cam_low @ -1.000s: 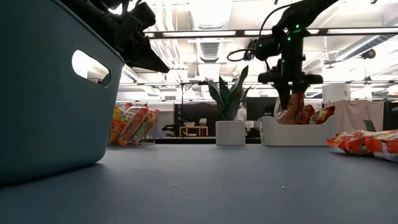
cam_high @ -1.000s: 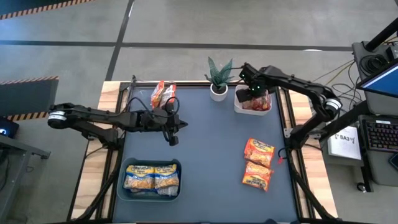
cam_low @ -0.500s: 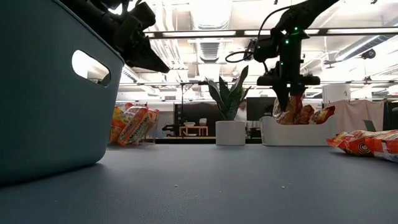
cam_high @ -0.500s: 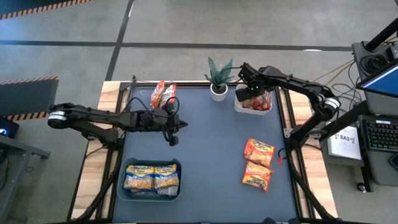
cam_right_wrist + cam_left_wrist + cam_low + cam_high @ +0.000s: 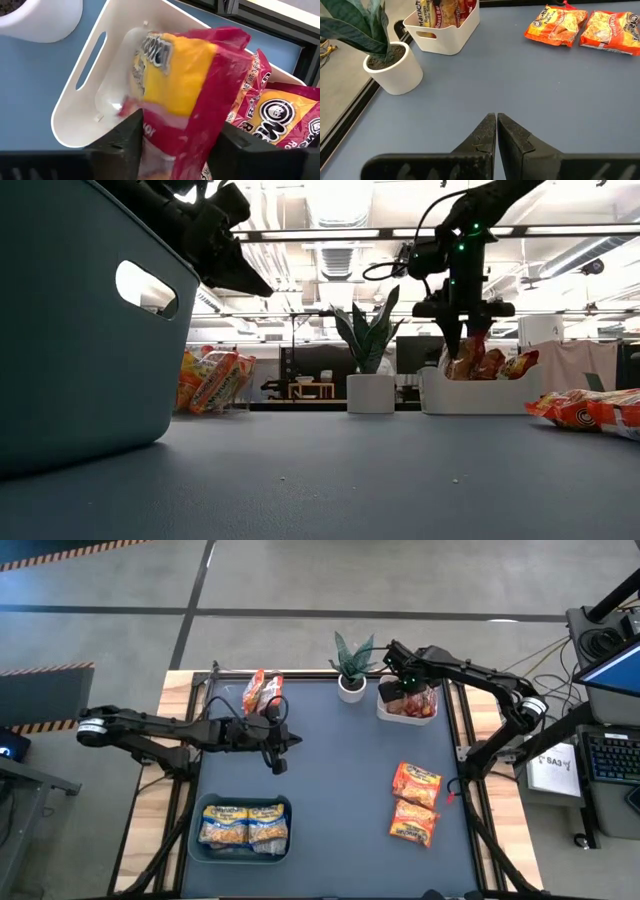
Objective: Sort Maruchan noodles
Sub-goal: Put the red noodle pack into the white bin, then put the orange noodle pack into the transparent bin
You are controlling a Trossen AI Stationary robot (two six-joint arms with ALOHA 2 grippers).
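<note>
My right gripper hangs over the white bin at the far right, pointing steeply down, its fingers apart. Between them stands a red and yellow Maruchan packet, its lower part down in the bin beside other red packets. Two orange packets lie flat on the mat at the right. Yellow-and-blue packets lie in the blue bin. My left gripper hovers shut over the mat's left half with nothing in it. My right gripper has the red and yellow packet's upper part between its two fingers, coming from above. Whether the fingers touch it cannot be told. The packet stands upright and looks blurred, with its lower end hidden inside the white bin.
A small potted plant stands just left of the white bin. More orange packets lean at the mat's far left corner. The mat's middle is bare. A desk with a keyboard stands off the table's right side.
The red and yellow packet has sunk a little lower into the white bin under my right gripper, which stays over the bin.
</note>
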